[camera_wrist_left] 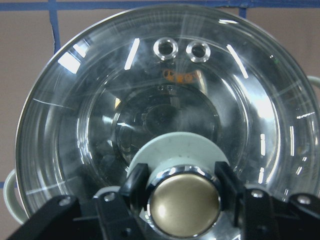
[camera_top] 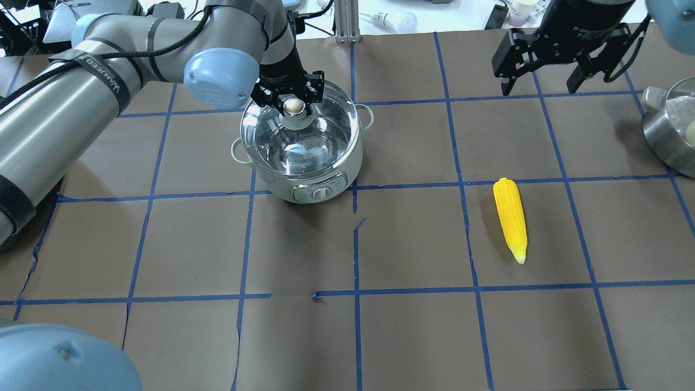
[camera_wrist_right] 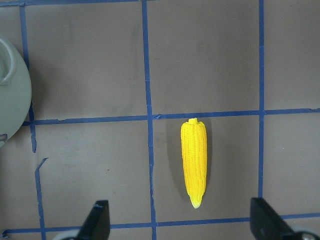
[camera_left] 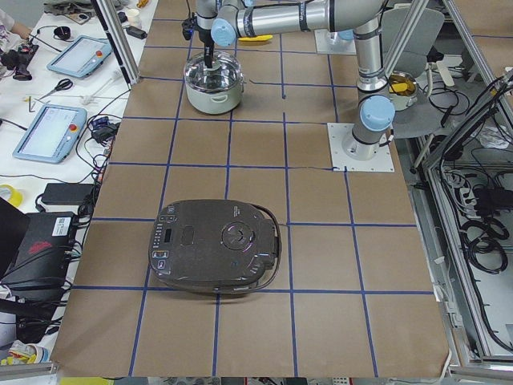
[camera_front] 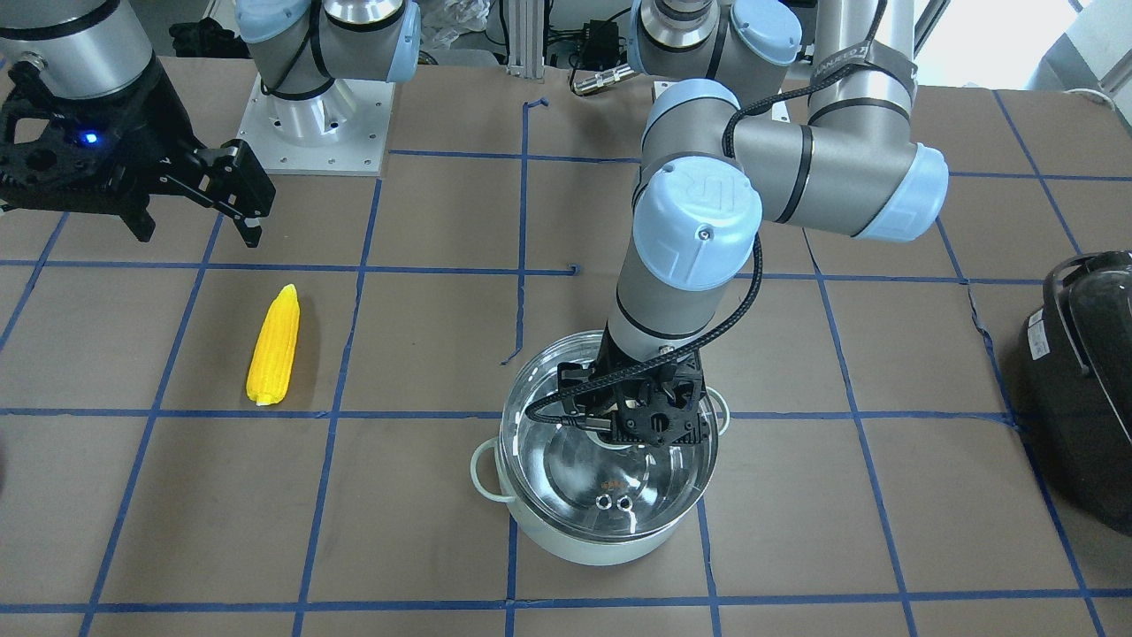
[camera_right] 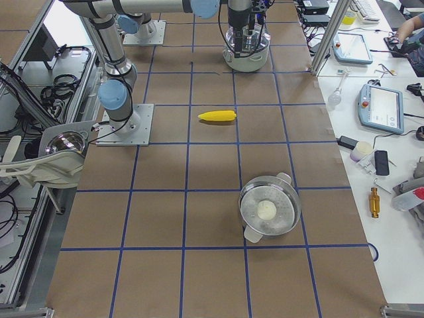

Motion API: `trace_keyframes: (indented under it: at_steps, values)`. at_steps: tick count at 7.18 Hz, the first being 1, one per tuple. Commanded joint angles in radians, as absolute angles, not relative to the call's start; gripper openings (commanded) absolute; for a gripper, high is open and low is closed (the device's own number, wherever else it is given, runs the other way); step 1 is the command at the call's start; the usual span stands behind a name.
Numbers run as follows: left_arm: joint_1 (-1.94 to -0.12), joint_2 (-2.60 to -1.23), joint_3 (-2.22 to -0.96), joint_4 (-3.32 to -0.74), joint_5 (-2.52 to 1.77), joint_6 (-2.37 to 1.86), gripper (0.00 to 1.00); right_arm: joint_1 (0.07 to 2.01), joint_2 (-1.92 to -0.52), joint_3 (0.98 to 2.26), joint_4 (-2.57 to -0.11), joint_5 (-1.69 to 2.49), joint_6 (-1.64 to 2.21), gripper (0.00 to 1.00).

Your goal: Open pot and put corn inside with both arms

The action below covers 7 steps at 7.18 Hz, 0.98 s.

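The mint-green pot [camera_top: 304, 182] stands at the table's left-middle, and its glass lid [camera_top: 315, 144] sits on it. My left gripper [camera_top: 294, 104] is above the lid. In the left wrist view its two fingers [camera_wrist_left: 136, 182] press both sides of the round knob [camera_wrist_left: 184, 202], so it is shut on the knob. The yellow corn [camera_top: 511, 217] lies flat on the paper to the right, its tip towards the robot. My right gripper [camera_top: 540, 87] hangs open and empty above the table beyond the corn. The right wrist view shows the corn [camera_wrist_right: 194, 162] between its spread fingertips.
A large black glossy appliance [camera_front: 1083, 389] sits at the table end on the robot's left. An open steel pot stands at the end on its right. Blue tape lines cross the brown paper.
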State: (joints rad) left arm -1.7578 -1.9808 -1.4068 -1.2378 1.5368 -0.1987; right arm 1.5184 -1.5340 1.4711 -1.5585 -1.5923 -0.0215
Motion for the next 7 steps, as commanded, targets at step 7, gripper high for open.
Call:
trace_keyframes:
  at_steps: [7]
  values:
    - [-1.154,-1.922,-1.586,-1.172,1.528,0.536,0.21,1.519,-1.534,1.473,-1.559,-1.592,-0.021,1.0]
